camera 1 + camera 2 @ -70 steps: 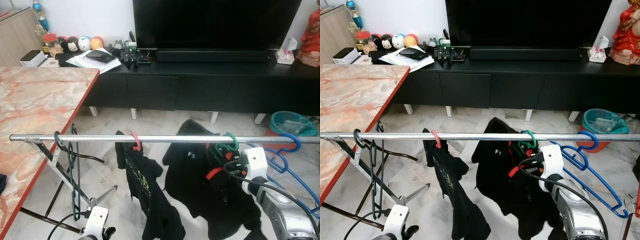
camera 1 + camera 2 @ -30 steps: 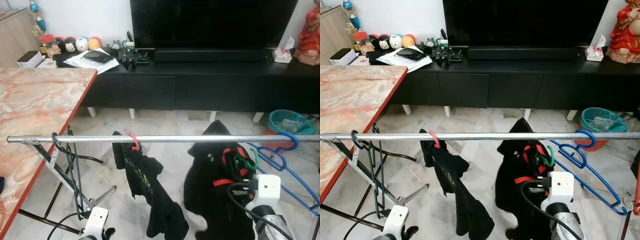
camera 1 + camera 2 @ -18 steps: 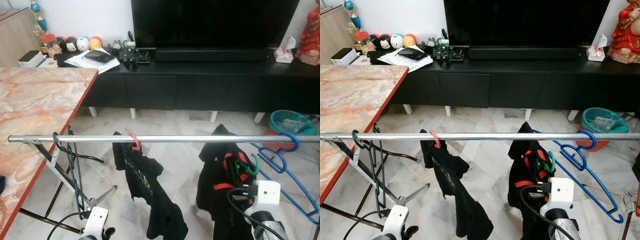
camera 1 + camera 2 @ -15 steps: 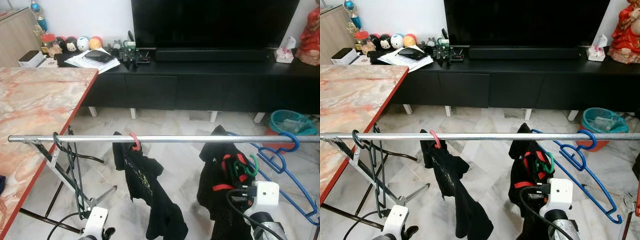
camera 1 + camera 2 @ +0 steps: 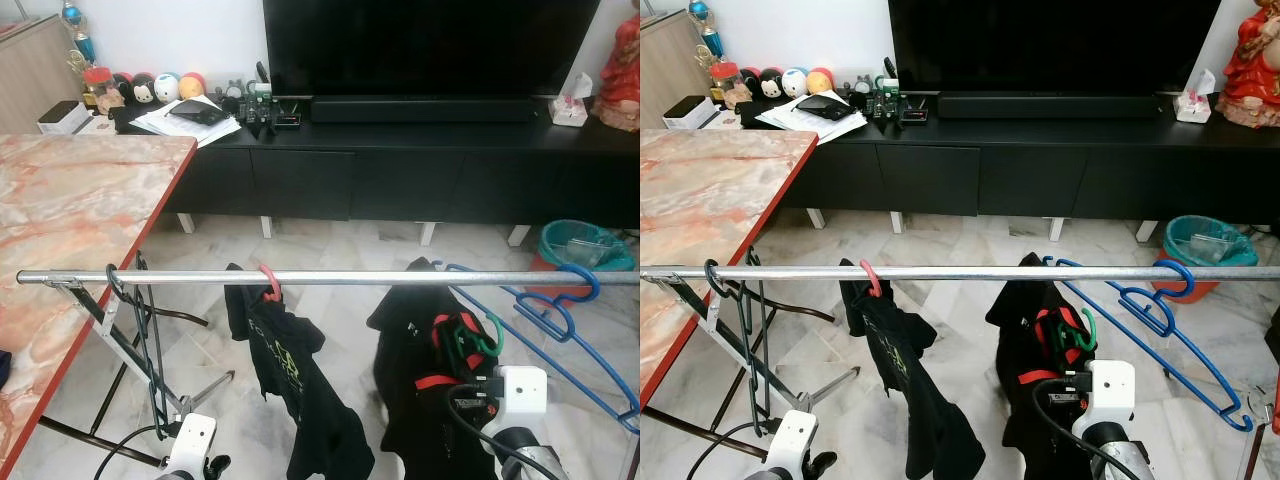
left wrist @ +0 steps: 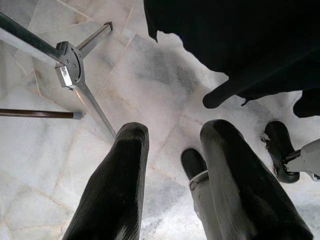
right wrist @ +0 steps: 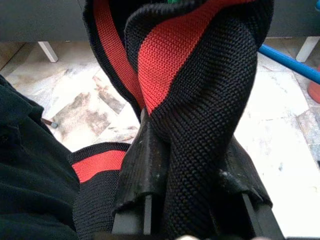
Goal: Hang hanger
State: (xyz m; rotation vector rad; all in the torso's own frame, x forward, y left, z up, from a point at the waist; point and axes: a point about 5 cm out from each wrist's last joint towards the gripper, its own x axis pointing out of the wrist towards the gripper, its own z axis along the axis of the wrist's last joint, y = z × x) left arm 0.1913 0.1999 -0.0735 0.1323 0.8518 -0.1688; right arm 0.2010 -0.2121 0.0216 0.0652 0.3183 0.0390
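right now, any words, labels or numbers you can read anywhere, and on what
None can be read.
Black t-shirt on the rail: a green print, too blurred to read.
Papers on the TV cabinet: print too small.
Sticker on the rack's foot joint: too small.

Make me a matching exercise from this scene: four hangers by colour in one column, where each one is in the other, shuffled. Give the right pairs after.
Hangers:
1. green hanger
2. pink hanger
3. blue hanger
4. dark hanger

Places:
A. hooked on the rail, carrying a black T-shirt
B. off the rail, with the black and red garment gripped by the right gripper
C. on the rail's left end, bare
D. on the rail's right end, bare

Pairs: 1-B, 2-A, 3-D, 4-C
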